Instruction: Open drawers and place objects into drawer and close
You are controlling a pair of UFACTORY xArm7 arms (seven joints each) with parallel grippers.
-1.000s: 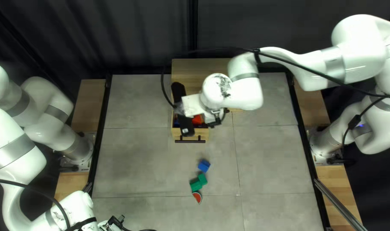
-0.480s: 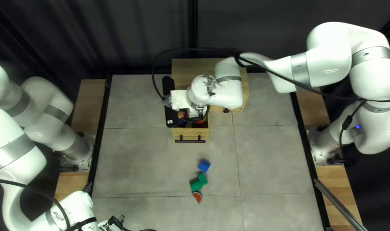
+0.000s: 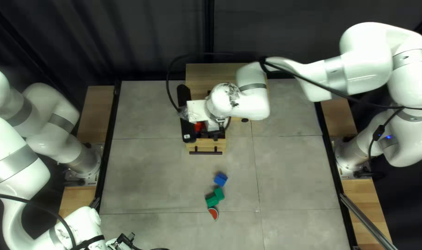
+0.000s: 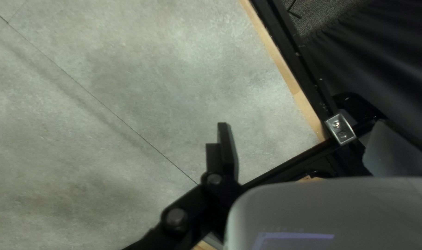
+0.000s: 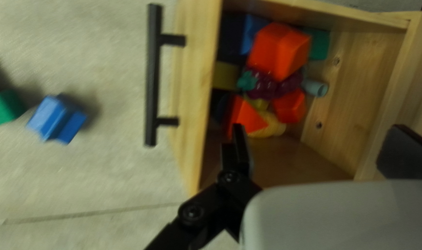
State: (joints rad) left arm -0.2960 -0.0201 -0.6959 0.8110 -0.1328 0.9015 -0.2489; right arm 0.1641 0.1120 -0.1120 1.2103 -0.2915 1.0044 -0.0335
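Backdrop: dark curtain [image 3: 141,37] is hung behind the gray desk [image 3: 289,176].
Cabinet [image 3: 199,73]: placed by the desk's far edge, its drawer [image 3: 192,144] pulled open.
Drawer contents: orange-red blocks [image 5: 278,50], purple grapes [image 5: 269,89] and a green block [image 5: 319,44] are seen heaped together.
Loose toys: blue block [image 3: 220,179] is seen on the desk in front of the drawer; two green blocks [image 3: 212,200] and a red wedge [image 3: 213,213] are set nearer the desk's near edge.
Right end effector [image 3: 215,134]: held over the drawer, released, its fingers [image 5: 241,148] spread apart.
Left end effector [image 3: 124,240]: held over the desk's near left corner, likewise released, with fingers [image 4: 227,148] parted.
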